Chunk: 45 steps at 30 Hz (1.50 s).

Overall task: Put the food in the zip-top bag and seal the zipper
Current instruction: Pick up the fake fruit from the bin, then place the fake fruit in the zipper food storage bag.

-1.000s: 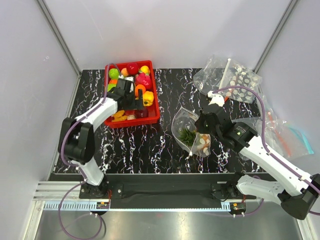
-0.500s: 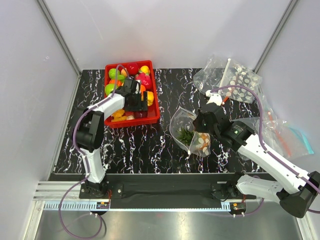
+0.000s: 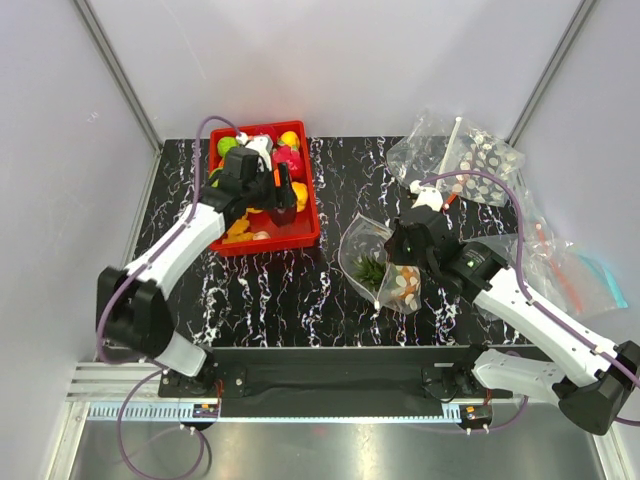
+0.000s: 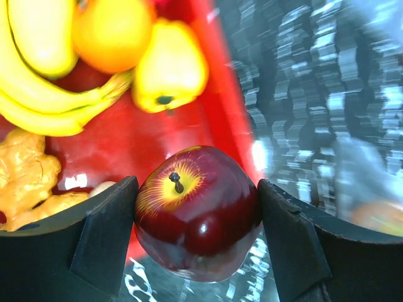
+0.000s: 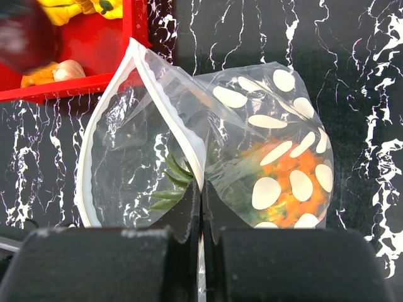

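My left gripper (image 4: pixel 197 217) is shut on a dark red toy apple (image 4: pixel 208 233) and holds it above the near right edge of the red tray (image 4: pixel 217 94); in the top view this gripper (image 3: pixel 272 190) hangs over the tray (image 3: pixel 305 215). A yellow bell pepper (image 4: pixel 170 66) lies in the tray. My right gripper (image 5: pixel 201 192) is shut on the white zipper strip (image 5: pixel 171 110) of the dotted zip-top bag (image 5: pixel 277 107), holding its mouth open toward the tray. The pineapple (image 5: pixel 293 182) lies inside the bag, green leaves (image 5: pixel 169 185) at the mouth. In the top view the bag (image 3: pixel 362 245) sits mid-table by the right gripper (image 3: pixel 398 248).
The tray also holds bananas (image 4: pixel 50 113), an orange (image 4: pixel 113 31), ginger (image 4: pixel 25 179) and several other toy foods (image 3: pixel 285 155). Other clear bags lie at the back right (image 3: pixel 460 155) and at the right edge (image 3: pixel 570 265). Walls enclose the table.
My left gripper has lifted out of the tray with the apple in it, and the left arm has swung outward. My right gripper holds the bag nearly where it was.
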Each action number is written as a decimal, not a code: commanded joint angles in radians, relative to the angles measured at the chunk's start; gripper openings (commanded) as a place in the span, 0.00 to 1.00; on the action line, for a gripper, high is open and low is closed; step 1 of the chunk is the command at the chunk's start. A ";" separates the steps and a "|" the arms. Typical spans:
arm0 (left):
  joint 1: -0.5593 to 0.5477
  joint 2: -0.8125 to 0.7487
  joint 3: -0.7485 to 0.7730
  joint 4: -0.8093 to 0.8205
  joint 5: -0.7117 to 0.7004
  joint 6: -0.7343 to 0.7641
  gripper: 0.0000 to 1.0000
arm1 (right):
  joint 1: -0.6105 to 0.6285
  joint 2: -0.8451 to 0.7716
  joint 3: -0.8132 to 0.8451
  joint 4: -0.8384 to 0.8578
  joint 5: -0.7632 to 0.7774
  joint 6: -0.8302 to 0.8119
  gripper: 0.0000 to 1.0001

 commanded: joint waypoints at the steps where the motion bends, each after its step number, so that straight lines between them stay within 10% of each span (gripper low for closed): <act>1: -0.051 -0.132 -0.029 0.061 -0.005 -0.030 0.63 | -0.007 0.002 0.004 0.026 -0.010 -0.003 0.00; 13: -0.400 -0.455 -0.200 0.275 -0.045 -0.150 0.63 | -0.007 0.008 0.012 0.022 -0.002 -0.005 0.00; 39: -0.559 -0.041 0.003 0.460 -0.163 -0.003 0.63 | -0.007 -0.050 0.067 -0.063 0.075 0.000 0.00; 45: -0.559 0.014 -0.031 0.479 -0.160 -0.012 0.97 | -0.008 -0.062 0.053 -0.057 0.090 0.003 0.00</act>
